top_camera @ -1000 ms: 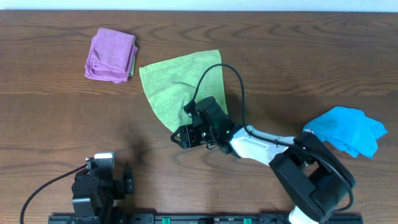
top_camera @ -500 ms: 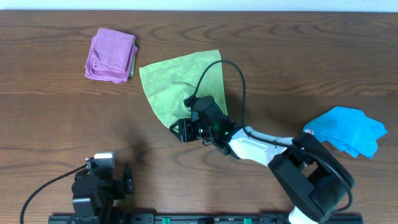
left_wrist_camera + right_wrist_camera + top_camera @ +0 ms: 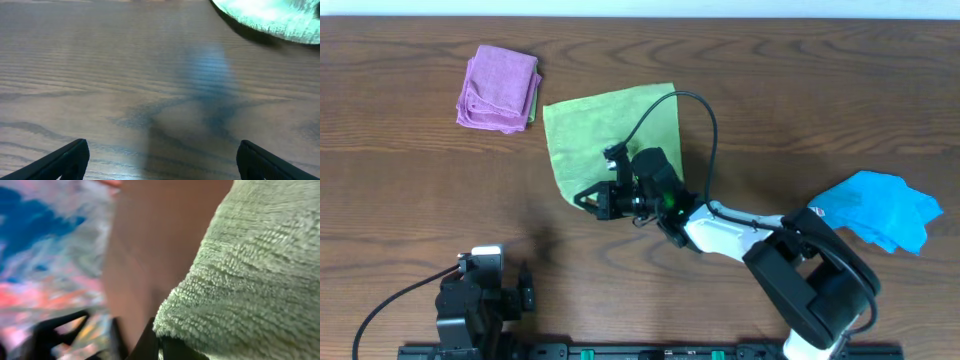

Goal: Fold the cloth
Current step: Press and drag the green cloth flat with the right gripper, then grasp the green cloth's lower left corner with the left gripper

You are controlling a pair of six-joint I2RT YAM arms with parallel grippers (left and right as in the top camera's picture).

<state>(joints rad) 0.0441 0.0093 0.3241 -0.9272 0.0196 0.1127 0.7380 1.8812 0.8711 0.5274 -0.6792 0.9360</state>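
The light lime-green square microfibre cloth (image 3: 590, 130) lies on the brown wooden table (image 3: 420, 190), near the centre and toward the far side. The purple folded cloth (image 3: 498, 88) lies to its left, further back, apart from it. The bright blue crumpled cloth (image 3: 877, 208) lies well apart at the right. The right gripper (image 3: 588, 197) sits at the lime-green cloth's near corner. The left gripper (image 3: 162, 159) sits over bare table at the near left.

right gripper (image 3: 582, 198) black; arm (image 3: 730, 228) white; cable (image 3: 714, 140) black
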